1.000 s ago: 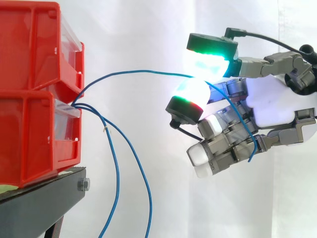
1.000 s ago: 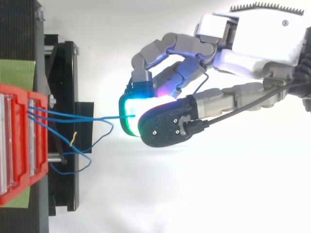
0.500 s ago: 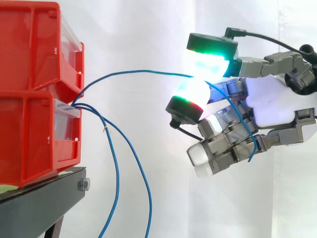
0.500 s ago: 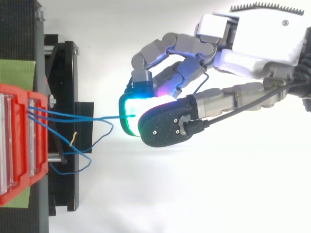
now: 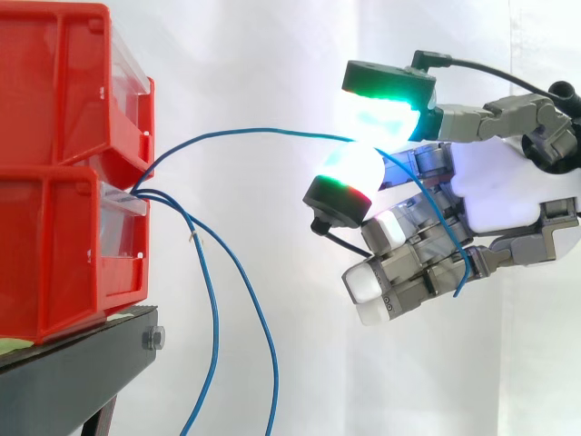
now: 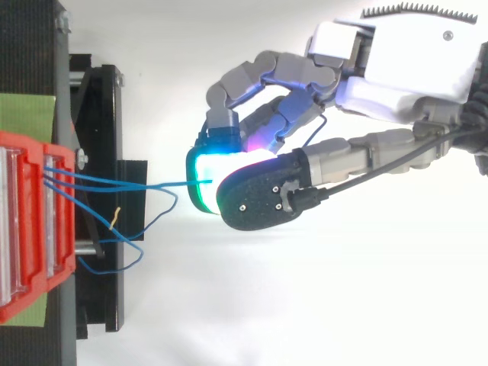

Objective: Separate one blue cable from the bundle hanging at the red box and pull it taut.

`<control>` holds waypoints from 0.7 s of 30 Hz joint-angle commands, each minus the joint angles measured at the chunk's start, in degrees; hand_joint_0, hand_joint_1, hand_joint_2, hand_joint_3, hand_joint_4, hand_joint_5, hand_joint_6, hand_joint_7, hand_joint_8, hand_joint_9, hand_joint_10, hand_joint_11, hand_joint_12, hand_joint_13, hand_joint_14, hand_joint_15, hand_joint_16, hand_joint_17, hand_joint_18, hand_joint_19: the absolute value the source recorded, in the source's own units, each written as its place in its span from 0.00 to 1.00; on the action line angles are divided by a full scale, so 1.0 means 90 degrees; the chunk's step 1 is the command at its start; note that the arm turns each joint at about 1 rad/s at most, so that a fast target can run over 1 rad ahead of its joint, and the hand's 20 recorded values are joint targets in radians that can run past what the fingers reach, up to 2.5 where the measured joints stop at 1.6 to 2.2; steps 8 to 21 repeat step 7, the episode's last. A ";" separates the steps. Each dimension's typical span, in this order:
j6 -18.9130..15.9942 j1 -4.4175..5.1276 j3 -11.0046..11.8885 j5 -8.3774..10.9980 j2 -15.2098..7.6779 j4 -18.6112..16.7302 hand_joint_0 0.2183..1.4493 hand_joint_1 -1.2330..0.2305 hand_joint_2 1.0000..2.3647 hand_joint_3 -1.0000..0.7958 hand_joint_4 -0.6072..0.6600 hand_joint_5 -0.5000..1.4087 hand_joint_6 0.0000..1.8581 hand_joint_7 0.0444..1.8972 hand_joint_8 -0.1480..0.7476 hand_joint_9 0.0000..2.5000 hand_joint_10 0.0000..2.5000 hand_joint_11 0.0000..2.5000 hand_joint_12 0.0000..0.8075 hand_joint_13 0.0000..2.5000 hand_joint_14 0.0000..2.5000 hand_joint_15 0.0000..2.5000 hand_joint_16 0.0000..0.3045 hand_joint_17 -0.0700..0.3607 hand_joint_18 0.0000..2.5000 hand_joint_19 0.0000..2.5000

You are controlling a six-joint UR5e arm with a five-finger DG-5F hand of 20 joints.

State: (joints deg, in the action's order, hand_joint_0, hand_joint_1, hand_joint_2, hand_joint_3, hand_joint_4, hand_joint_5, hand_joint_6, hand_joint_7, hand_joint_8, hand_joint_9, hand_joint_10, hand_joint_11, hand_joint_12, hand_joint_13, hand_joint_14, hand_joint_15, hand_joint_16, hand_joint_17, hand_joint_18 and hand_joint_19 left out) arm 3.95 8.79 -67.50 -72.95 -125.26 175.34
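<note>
**Robot hand pinching one blue cable drawn out from red bins**

In the side view, two stacked red bins (image 5: 54,163) are seen at 9 o'clock, set on a black stand (image 5: 82,363) at 8 o'clock, before a white curtain (image 5: 272,54). The robot hand (image 5: 508,195) is placed at 3 o'clock, well apart from the bins.

One blue cable (image 5: 254,131) is held by the hand: it is pinched between two glowing pads (image 5: 386,113), one lit green and white above, one white with a green and red edge below. The remaining fingers are curled in beneath, toward 5 o'clock.

From the front of the lower bin the cable is led up toward 1 o'clock, then across in a shallow arch to the pads; it is not drawn quite straight. Past the pads, its loose end is draped down over the curled fingers toward 5 o'clock.

Two other blue cables (image 5: 215,318) are left hanging from the same spot on the bin, falling toward 6 o'clock, clear of the hand.

In the top view, the bins (image 6: 23,221) are seen at 8 o'clock and the hand (image 6: 396,69) at 2 o'clock, with the held cable (image 6: 164,185) stretched between them through the middle.
</note>
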 commanded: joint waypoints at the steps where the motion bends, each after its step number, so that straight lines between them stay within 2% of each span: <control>1: 0.0000 0.0000 0.0000 0.0000 0.0002 0.0000 0.41 0.37 0.01 0.39 0.36 0.14 0.52 0.57 0.43 0.37 0.01 0.30 0.37 0.27 0.01 0.16 0.12 0.36 0.19 0.17; 21: 0.0000 0.0000 0.0000 0.0000 0.0002 0.0000 0.41 0.37 0.01 0.39 0.36 0.14 0.52 0.57 0.43 0.37 0.01 0.30 0.37 0.27 0.01 0.16 0.12 0.36 0.19 0.17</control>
